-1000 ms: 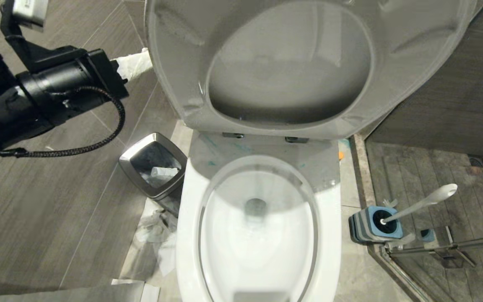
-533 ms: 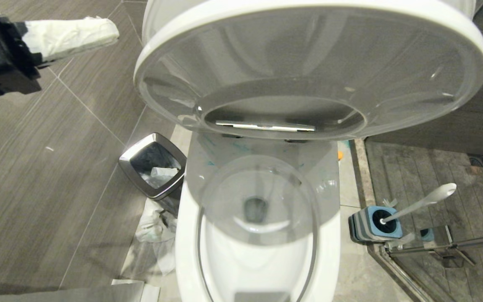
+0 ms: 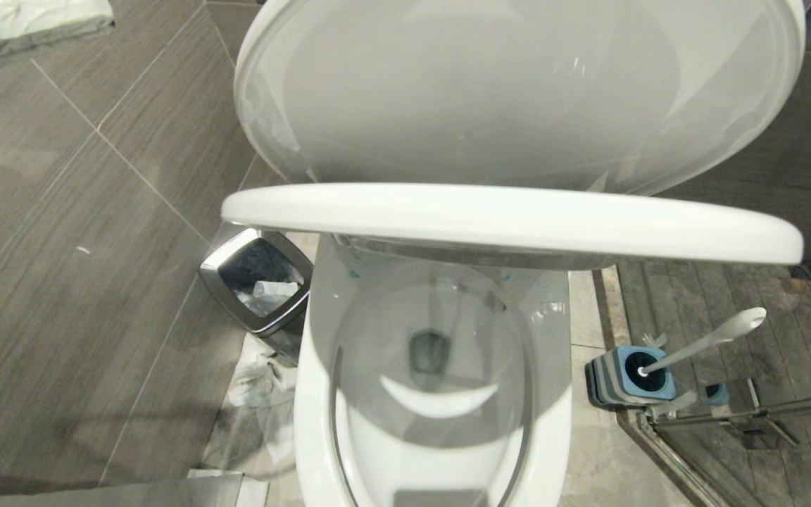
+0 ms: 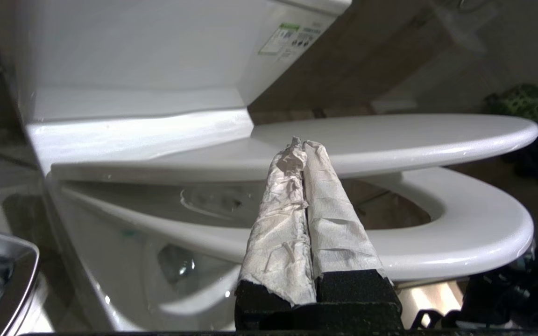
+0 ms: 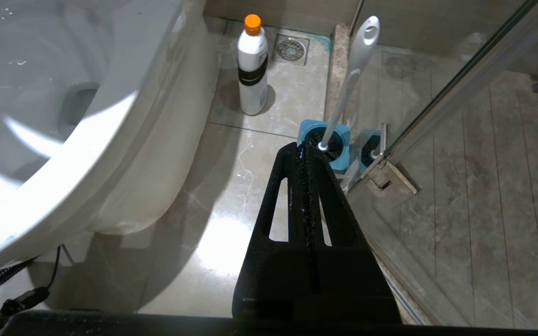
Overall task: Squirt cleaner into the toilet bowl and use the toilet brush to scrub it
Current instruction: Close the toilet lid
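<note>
Seat [image 3: 511, 222] observed dropped from upright to half-closed over the bowl [image 3: 314, 366], blocking access; left gripper [image 4: 302, 142] withdrawn, jaws together, empty; right gripper [image 5: 304, 149] likewise together; brush [image 3: 701, 341] untouched in holder; cleaner [image 5: 252, 65] on floor.

The left gripper [image 4: 302, 142], its paper-wrapped fingers pressed together, sits at eleven o'clock in the head view, while the right gripper [image 5: 302, 148], fingers likewise together, points nearly level.
</note>
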